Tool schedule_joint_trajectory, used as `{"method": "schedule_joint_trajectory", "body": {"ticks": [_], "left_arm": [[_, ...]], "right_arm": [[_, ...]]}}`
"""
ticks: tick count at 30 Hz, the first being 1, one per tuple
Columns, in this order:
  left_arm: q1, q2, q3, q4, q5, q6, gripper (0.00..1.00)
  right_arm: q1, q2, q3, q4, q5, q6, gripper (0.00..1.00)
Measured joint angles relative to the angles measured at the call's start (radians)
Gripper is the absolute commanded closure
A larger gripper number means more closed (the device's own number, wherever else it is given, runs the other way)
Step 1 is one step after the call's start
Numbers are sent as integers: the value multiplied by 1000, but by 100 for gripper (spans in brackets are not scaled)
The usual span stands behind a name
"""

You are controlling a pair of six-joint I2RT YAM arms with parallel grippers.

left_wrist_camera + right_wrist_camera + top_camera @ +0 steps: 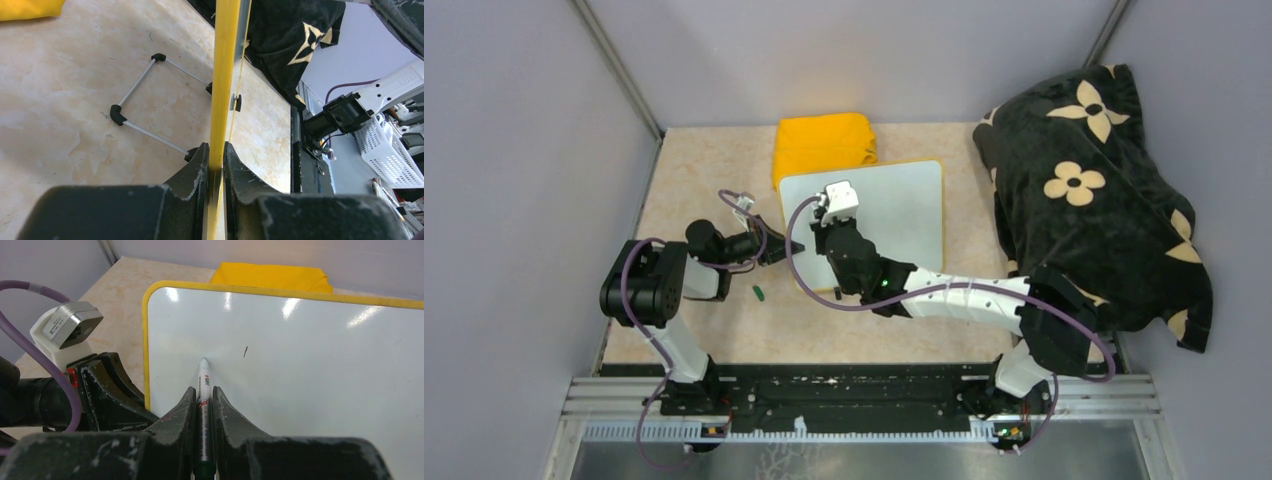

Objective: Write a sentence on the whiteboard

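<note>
Left tool (792,246): I had it pinched narrow on the yellow rim at the left edge of the whiteboard (894,205), holding the board in place.
Right tool (202,392): I had it closed on a marker (203,380), whose tip touched the board near its left edge.
Whiteboard place: it lay mid-surface (694,170), just near of a folded yellow cloth (824,143), with a black flowered blanket (1084,190) to its right.
Sentence: none was there; only one short dark stroke (245,352) showed, right of the tip.
Risk, board slip: my hold was on the rim alone, so a hard sideways stroke could have twisted the board and bent the letters.
Risk, pressure: pressing too hard could have crushed the tip; pressing too lightly would have left gaps.
Risk, smear: my right tool was close to the board, so it could have dragged through wet ink.
Risk, cap: a small green cap (759,293) lay loose near my left tool, where a nudge would have sent it rolling.
Readable writing: the marker barrel carried fine print and a red band, too small to read; I could make out no brand.
</note>
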Motion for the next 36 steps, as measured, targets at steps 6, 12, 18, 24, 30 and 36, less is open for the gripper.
{"method": "schedule_joint_trajectory", "body": {"ticks": [6,12,18,24,30,36], "left_arm": [[0,0,0,0,0,0,100],[0,0,0,-1,-2,0,100],[0,0,0,-4,-5,0,100],[0,0,0,-7,-5,1,100],[0,0,0,-8,-7,2,100],[0,0,0,-8,-9,3,100]], "right_arm": [[0,11,14,-3,2,3,100],[0,29,36,-23,-28,11,100],[2,38,41,-44,-63,21,100],[6,39,41,-72,-77,37,100],[8,39,39,-94,-69,56,100],[11,34,31,-103,-40,73,100]]}}
